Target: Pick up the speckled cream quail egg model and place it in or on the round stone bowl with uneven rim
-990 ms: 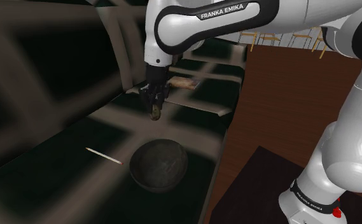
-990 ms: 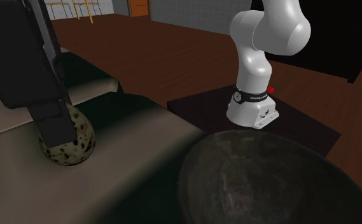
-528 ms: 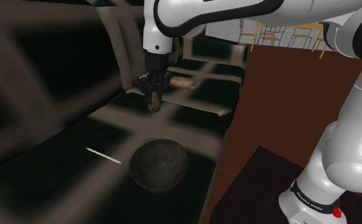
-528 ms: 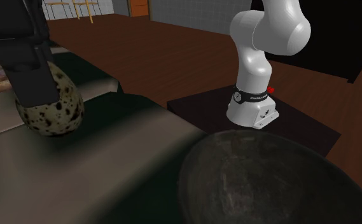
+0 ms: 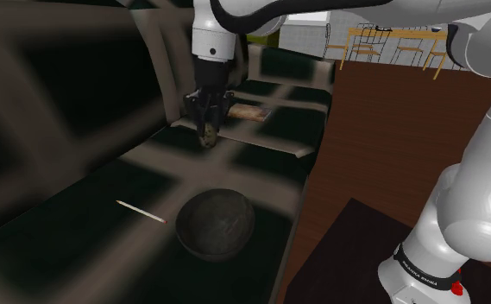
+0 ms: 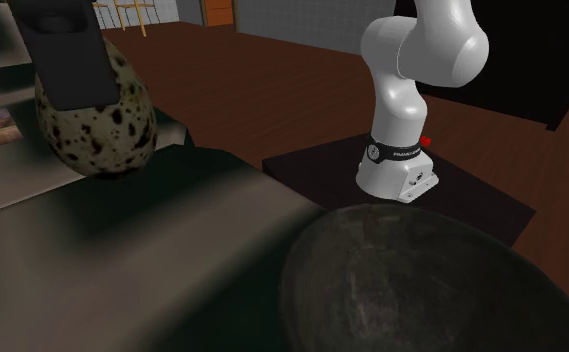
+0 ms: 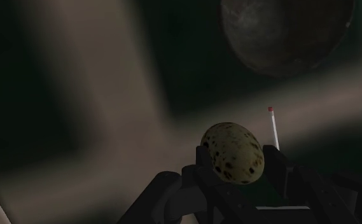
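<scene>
The speckled cream egg (image 7: 232, 153) is shown clasped between the two black fingers (image 7: 203, 159) of the gripper (image 7: 236, 167), which are closed against its sides. Its rounded end is left protruding past the fingertips. In the second exterior view the egg (image 6: 94, 120) is seen hanging below one dark finger, clear of the work surface (image 6: 172, 250).

In the shoulder view the egg (image 5: 207, 136) is pictured at the tip of the downward-pointing gripper (image 5: 206, 129), above the far part of the dark, light-banded surface (image 5: 71, 207). The round stone bowl (image 5: 216, 223) is seen nearer the camera, well apart from the egg, with nothing visible inside it. In the wrist view the bowl (image 7: 286, 35) is seen beyond the egg, and a thin pale stick with a red tip (image 7: 273, 127) lies on the surface between the two.

In the shoulder view that stick (image 5: 141, 212) is seen just beside the bowl, to its left. A flat brownish item (image 5: 250, 112) is seen on a raised ledge behind the gripper. The arm's white base (image 6: 400, 170) is mounted on a dark stand (image 6: 472, 200), set on a brown wooden floor (image 6: 272, 80).
</scene>
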Robot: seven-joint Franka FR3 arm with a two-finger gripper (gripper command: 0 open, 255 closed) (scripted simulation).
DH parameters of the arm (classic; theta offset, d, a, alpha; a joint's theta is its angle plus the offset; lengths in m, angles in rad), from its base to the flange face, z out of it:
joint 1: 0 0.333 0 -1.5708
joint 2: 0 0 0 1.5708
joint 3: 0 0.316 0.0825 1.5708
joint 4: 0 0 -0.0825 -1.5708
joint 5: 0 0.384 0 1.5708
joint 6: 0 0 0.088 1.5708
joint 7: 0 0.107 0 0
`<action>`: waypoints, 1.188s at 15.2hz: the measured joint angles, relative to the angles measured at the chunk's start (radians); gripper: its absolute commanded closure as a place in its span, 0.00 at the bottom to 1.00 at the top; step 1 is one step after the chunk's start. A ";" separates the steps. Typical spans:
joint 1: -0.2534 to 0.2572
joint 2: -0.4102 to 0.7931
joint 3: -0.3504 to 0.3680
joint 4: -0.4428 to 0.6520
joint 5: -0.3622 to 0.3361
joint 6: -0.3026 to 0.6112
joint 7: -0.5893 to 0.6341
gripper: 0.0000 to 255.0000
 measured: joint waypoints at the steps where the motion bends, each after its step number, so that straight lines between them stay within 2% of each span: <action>1: 0.007 -0.026 0.007 -0.021 0.007 -0.002 0.014 1.00; 12: 0.107 -0.196 0.114 -0.177 0.058 0.023 0.208 1.00; 18: 0.117 -0.209 0.127 -0.259 0.066 0.094 0.219 1.00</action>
